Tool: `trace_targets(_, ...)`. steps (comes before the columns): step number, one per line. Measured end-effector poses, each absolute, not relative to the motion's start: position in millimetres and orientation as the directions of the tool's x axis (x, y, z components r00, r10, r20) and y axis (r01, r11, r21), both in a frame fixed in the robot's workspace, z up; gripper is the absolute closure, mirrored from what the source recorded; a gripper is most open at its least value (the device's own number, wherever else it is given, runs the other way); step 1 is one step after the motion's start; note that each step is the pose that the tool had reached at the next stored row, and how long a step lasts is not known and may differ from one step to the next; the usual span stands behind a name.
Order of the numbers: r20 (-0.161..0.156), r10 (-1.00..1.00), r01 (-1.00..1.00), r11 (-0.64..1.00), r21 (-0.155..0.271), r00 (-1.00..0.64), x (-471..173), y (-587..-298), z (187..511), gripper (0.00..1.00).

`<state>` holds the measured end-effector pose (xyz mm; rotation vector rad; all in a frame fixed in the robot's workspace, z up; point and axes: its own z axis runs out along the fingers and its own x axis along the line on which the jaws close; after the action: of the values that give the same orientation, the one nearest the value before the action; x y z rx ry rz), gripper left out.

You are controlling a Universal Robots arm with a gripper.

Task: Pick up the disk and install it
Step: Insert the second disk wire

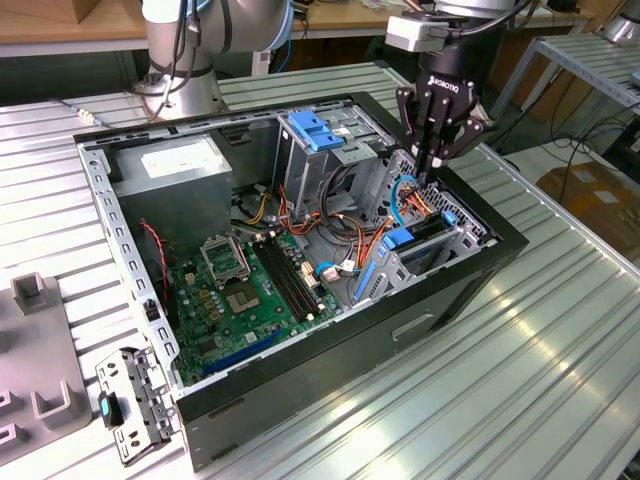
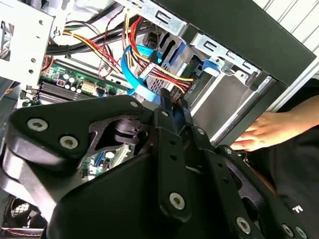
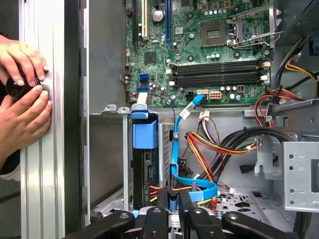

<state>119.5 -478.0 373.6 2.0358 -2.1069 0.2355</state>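
The disk [image 3: 145,132] stands on edge in a slot of the low drive cage at the case's front corner, its light-blue carrier end facing up. In the exterior view the disk [image 1: 400,238] is just below and to the left of my gripper [image 1: 428,176]. My gripper [image 3: 173,198] hangs over the cage beside the disk with its fingers slightly open and is apart from the disk. A flat blue data cable [image 3: 175,149] and red-yellow wires [image 2: 164,74] run right past the fingertips of the gripper [image 2: 172,102].
The open black computer case [image 1: 470,290] lies on a slatted metal table. Inside are the motherboard [image 1: 250,290], power supply [image 1: 185,165] and a tall cage with a blue bracket [image 1: 316,130]. A person's hands [image 3: 22,94] rest at the table's edge. A loose metal bracket [image 1: 135,400] lies nearby.
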Motion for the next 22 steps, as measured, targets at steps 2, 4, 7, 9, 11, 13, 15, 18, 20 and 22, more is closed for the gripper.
trace_targets(2, 0.254, -0.967, -0.999, 0.038, 0.026, -0.030, 119.5, -478.0, 373.3, 0.84)
trace_targets(4, 0.254, -0.967, -0.999, 0.038, 0.026, -0.030, 119.5, -478.4, 372.8, 0.84)
trace_targets(7, 0.254, -0.967, -0.999, 0.037, 0.019, -0.031, 116.1, -480.0, 372.1, 0.84)
trace_targets(9, 0.254, -0.967, -0.999, 0.036, 0.013, -0.032, 113.3, -480.7, 371.6, 0.84)
trace_targets(11, 0.253, -0.967, -0.999, 0.035, 0.002, -0.033, 110.3, -481.1, 371.0, 0.84)
trace_targets(13, 0.253, -0.967, -0.999, 0.032, -0.014, -0.035, 107.2, -482.1, 370.5, 0.84)
trace_targets(15, 0.253, -0.967, -0.999, 0.031, -0.026, -0.036, 105.3, -482.7, 370.3, 0.84)
trace_targets(18, 0.251, -0.967, -0.998, 0.028, -0.048, -0.039, 100.7, -484.6, 369.0, 0.84)
trace_targets(20, 0.250, -0.967, -0.998, 0.026, -0.054, -0.039, 97.1, -486.8, 367.7, 0.84)
trace_targets(22, 0.247, -0.968, -0.998, 0.026, -0.057, -0.039, 94.6, -490.1, 366.3, 0.84)
